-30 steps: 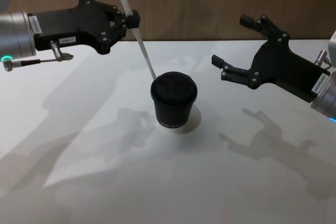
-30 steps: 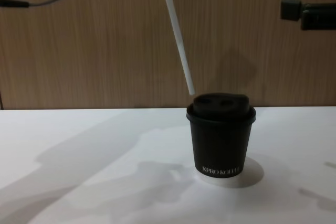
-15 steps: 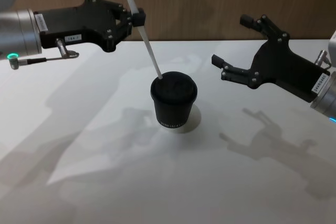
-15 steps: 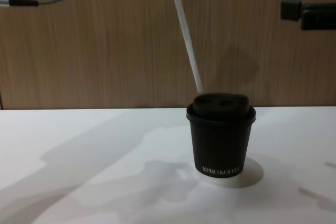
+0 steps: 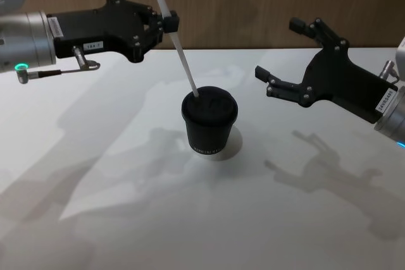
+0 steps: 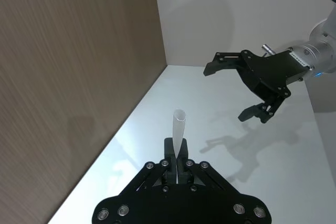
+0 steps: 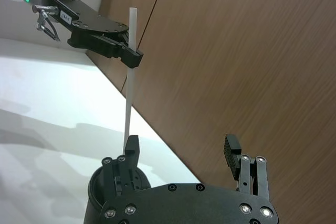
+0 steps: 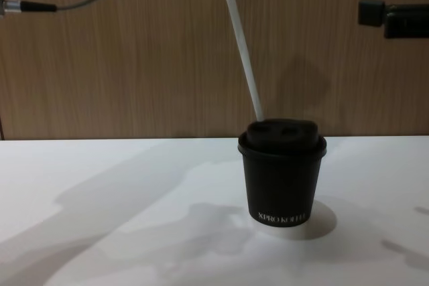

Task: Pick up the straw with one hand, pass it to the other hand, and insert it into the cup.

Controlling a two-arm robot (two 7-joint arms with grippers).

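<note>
Left gripper (image 5: 166,23): jaws pinched on the straw (image 5: 181,55) near its upper end, high over the counter (image 5: 126,219). Straw tilted, lower tip down at the left edge of the cup (image 5: 209,124) lid; cannot tell whether it touches or has entered. Cup upright mid-counter, with the right gripper (image 5: 276,47) raised off to its right, jaws spread wide, holding nothing.

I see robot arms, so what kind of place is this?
Probably a robot test lab: a white table, a wood-panel wall, the left tool holding a straw at a cup's lid, the right tool hovering open nearby.
</note>
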